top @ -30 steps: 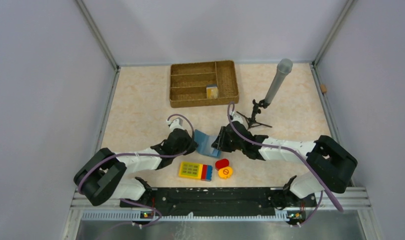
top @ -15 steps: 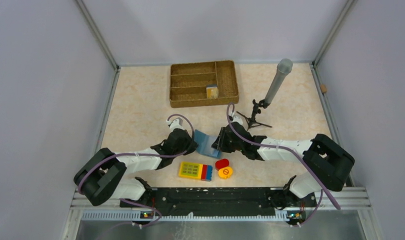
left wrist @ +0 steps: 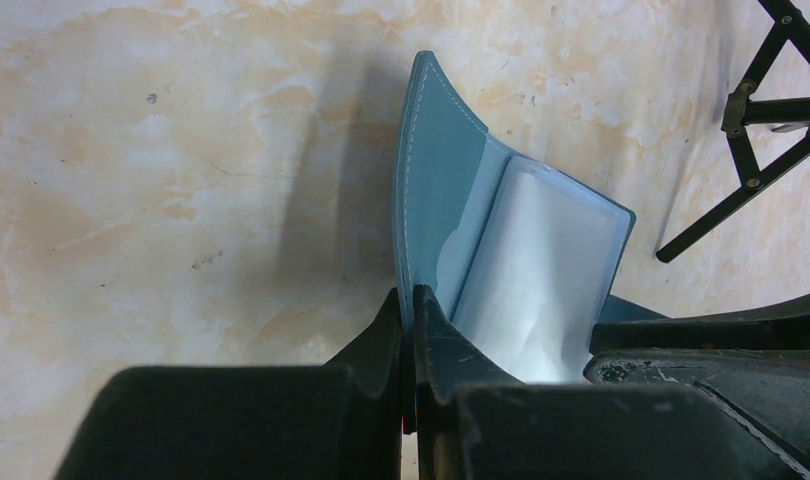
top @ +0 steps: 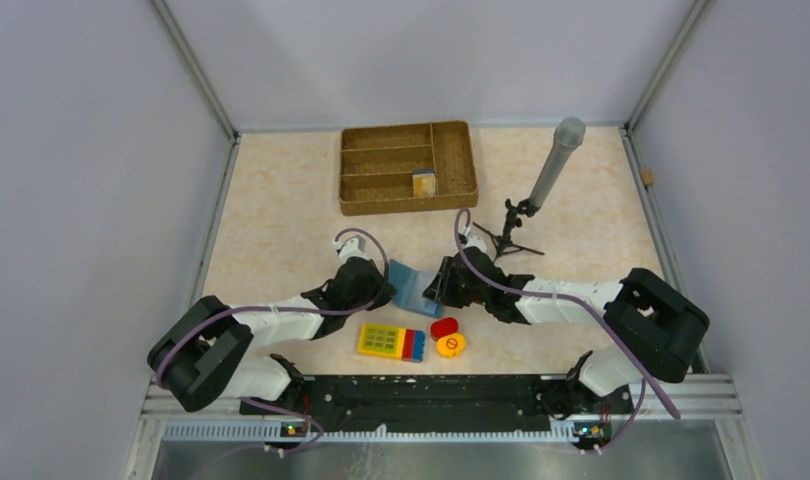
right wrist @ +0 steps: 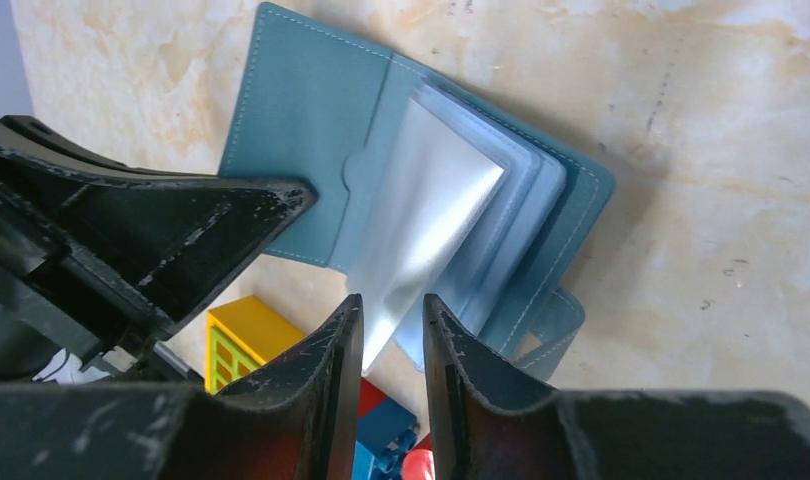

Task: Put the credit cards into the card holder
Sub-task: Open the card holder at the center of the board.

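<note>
The teal-blue card holder (top: pixel 412 284) lies open on the table between my two grippers. My left gripper (top: pixel 388 289) is shut on its raised cover flap (left wrist: pixel 443 190), fingertips pinching the flap's near edge (left wrist: pixel 409 298). My right gripper (top: pixel 434 289) is narrowly open, and the corner of a clear inner sleeve (right wrist: pixel 431 220) reaches between its fingers (right wrist: pixel 393 316). The holder's snap tab (right wrist: pixel 551 330) shows beside the right finger. A small tan-yellow and blue card-like item (top: pixel 424 183) stands in the wicker tray. No card shows in the holder or in either gripper.
A yellow keypad block (top: pixel 391 342) with a red and blue end, a red piece (top: pixel 444 327) and an orange disc (top: pixel 451 345) lie just in front of the holder. A brown wicker tray (top: pixel 406 207) stands at the back. A grey cylinder on a black tripod (top: pixel 546 185) stands right of it.
My right gripper has hardly moved. The left gripper keeps its hold on the flap and has not moved.
</note>
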